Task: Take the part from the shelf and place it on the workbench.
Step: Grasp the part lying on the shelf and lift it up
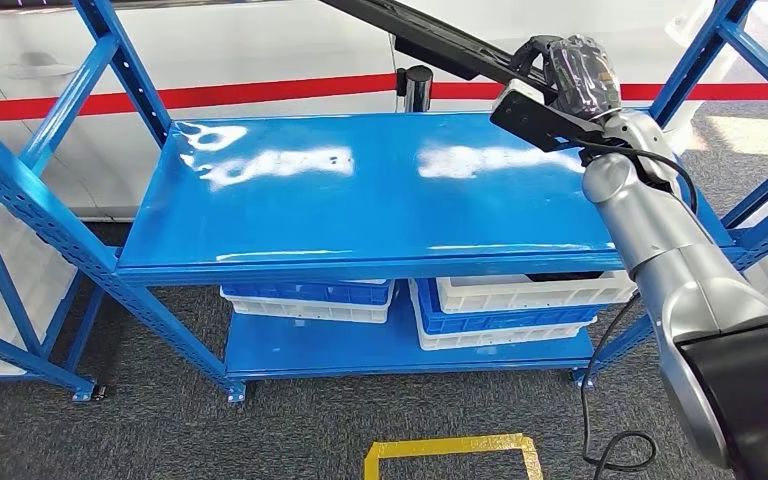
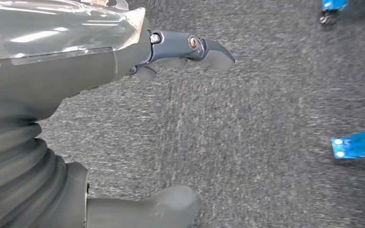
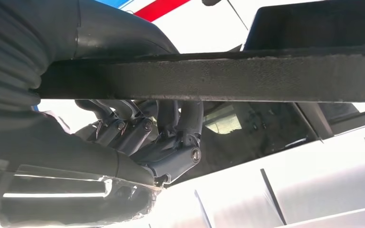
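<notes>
Part [image 1: 430, 40], long, black and flat, gripped in right robot hand [image 1: 560, 75], raised over blue shelf [image 1: 360, 190]. Left robot hand [image 2: 123, 95] hanging above grey carpet [image 2: 266, 118], fingers [image 2: 209, 50] apart, empty.

The shelf [image 1: 360, 190] stands dead ahead at twelve o'clock, a white car behind it. On its lower board sit crates: one stack [image 1: 307, 299] at eleven, another stack [image 1: 520, 305] at one o'clock, just beside it. Up at two o'clock, above the top board's far corner, the right hand [image 1: 560, 75] grips the long part [image 1: 430, 38]. Floor tape [image 1: 452, 452] lies at six.
</notes>
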